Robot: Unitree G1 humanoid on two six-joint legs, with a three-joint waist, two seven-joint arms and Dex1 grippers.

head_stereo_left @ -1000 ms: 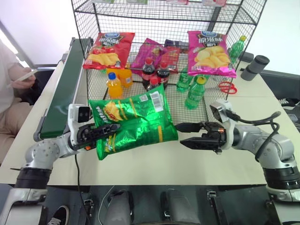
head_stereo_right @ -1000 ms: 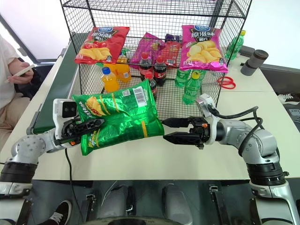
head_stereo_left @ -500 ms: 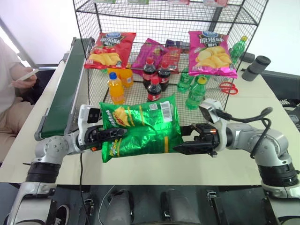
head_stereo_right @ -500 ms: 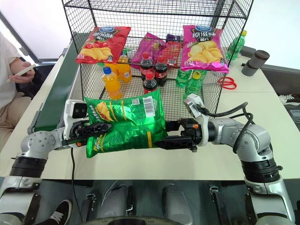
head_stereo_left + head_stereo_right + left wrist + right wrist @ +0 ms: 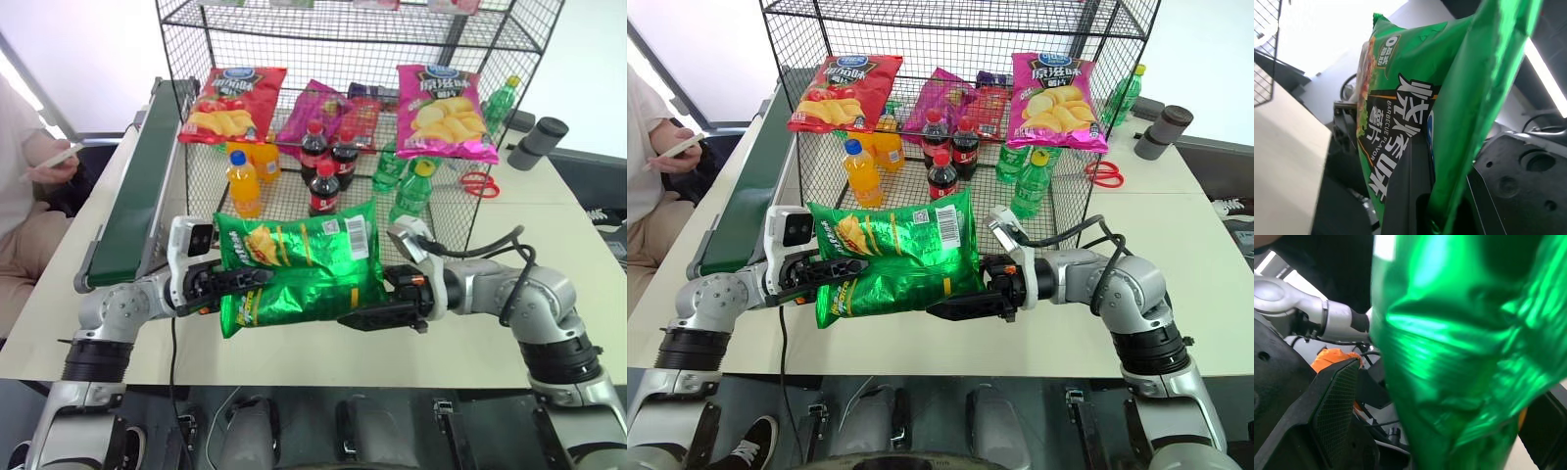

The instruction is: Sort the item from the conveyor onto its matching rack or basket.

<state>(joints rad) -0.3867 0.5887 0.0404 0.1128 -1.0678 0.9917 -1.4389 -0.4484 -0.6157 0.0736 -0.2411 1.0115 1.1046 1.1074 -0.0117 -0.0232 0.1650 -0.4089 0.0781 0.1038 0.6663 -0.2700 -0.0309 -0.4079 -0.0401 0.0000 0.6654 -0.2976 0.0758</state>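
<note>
Green and shiny, the crisp bag (image 5: pixel 299 259) hangs in the air above the near strip of the desk (image 5: pixel 470 338), just in front of the black wire rack (image 5: pixel 294 117), its barcoded back facing up. The left gripper (image 5: pixel 240 282) is clamped tight on the bag's left edge. The right gripper (image 5: pixel 377 311) stands wide, its two fingers reaching around the bag's right end, one above and one below; whether they touch the foil cannot be told.

Bare desk lies under the bag and runs on to the right of it, so the front edge has open room. Behind the bag the rack's low front wire wall rises close, and just past it stand an orange drink bottle (image 5: pixel 241 183), dark cola bottles (image 5: pixel 324 186) and green bottles (image 5: pixel 411 194). Farther back in the rack a red crisp bag (image 5: pixel 230 103) and a magenta crisp bag (image 5: pixel 444 110) lean on the grid.

Left of the rack the dark-green conveyor (image 5: pixel 132 201) runs along the desk, close by the left arm. Right of the rack lie red scissors (image 5: pixel 477 183) and a grey cylinder (image 5: pixel 537 142). A person (image 5: pixel 24 196) sits beyond the conveyor
</note>
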